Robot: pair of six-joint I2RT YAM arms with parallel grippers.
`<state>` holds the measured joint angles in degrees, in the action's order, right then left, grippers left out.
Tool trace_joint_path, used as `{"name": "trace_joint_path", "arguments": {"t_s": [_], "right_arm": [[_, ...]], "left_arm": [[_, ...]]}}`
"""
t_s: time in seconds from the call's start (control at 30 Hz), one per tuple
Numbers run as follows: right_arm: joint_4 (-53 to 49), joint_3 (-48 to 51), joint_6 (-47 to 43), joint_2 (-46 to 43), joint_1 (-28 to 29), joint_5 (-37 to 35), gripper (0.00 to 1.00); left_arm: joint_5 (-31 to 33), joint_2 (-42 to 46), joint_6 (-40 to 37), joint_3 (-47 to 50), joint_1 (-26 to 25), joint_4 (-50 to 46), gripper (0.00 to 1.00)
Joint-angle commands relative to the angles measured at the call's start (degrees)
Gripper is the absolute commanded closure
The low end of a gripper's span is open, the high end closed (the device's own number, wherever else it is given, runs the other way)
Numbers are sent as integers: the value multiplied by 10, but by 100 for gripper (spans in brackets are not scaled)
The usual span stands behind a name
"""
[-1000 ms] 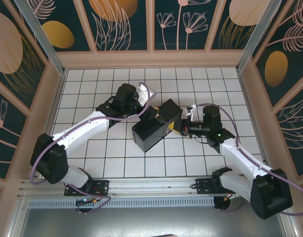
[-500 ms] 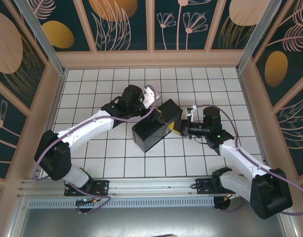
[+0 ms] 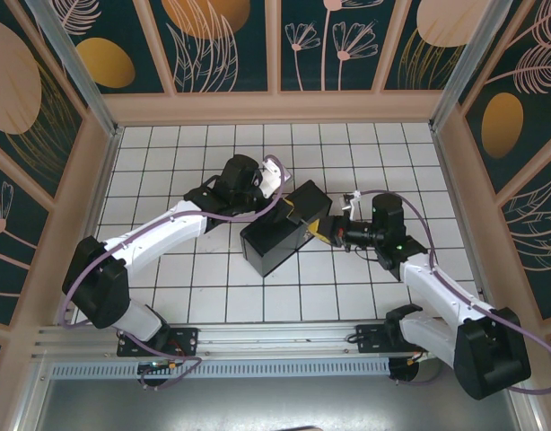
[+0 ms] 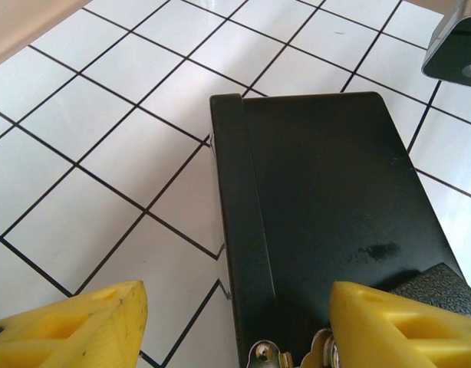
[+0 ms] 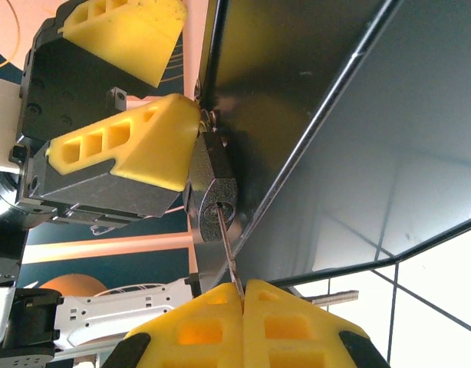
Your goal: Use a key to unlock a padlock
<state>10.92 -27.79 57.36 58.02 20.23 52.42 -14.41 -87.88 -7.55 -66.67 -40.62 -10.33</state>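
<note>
The padlock (image 5: 212, 189), a small dark textured body, hangs at the edge of the dark box (image 3: 271, 242). My right gripper (image 5: 242, 290) is shut on the key (image 5: 228, 249), and the thin shaft's tip sits at the padlock's keyhole. In the top view the right gripper (image 3: 327, 235) is against the box's right side. My left gripper (image 4: 235, 326) stands open, straddling the box's edge; its right finger (image 4: 404, 322) rests beside the padlock (image 4: 443, 282). That same yellow finger (image 5: 128, 146) touches the padlock's top in the right wrist view.
The box's silver hasp (image 4: 266, 355) shows between the left fingers. The box lid (image 5: 335, 115) stands close on the right of the key. White tiled floor (image 3: 213, 296) surrounds the box, with patterned walls (image 3: 275, 54) on three sides.
The left arm shifted its wrist slightly toward the box. The right gripper stayed almost where it was.
</note>
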Motion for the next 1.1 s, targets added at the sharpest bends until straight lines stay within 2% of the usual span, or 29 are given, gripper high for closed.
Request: {"name": "trace_joint_path", "arguments": {"t_s": [0.0, 0.33, 0.6, 0.9, 1.07], "right_arm": [[2, -7, -7, 0, -4, 5, 100], [-35, -44, -49, 25, 18, 20, 100], [-18, -43, -43, 34, 28, 17, 100], [-9, -42, -3, 21, 30, -21, 100], [7, -28, 21, 9, 35, -44, 100]], "left_arm": [[-7, 5, -14, 0, -4, -10, 36], [-6, 2, -14, 2, -5, -6, 37], [-25, 2, -17, 4, -4, -4, 37], [-47, 13, -5, 8, -5, -17, 48], [-51, 16, -1, 3, -4, -27, 49]]}}
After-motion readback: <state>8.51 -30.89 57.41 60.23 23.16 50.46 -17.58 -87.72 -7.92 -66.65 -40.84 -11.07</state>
